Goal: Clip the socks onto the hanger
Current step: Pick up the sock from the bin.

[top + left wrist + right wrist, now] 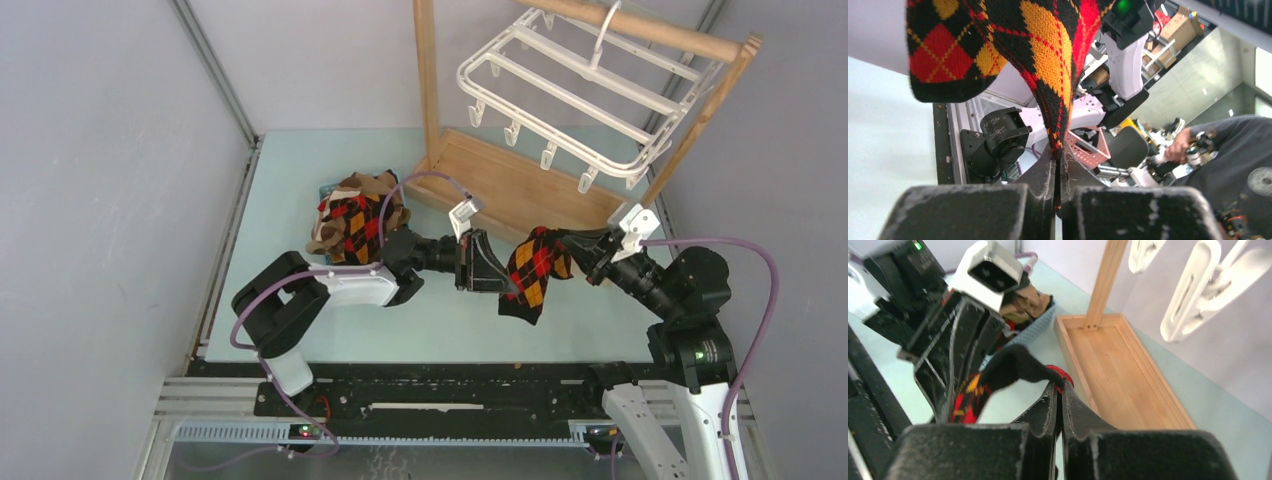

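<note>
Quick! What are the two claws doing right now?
Left claw: closed, holding the argyle sock.
Right claw: closed, holding the same sock's other end.

Stand (520,185) + hanger (548,154) behind — walls (100,200) both sides.

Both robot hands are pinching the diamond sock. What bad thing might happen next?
The left gripper pinches only a thin edge of the argyle sock, so it may slip out when pulled. The clips on the hanger dangle near the right gripper; lifting could bump them and set it swinging.
</note>
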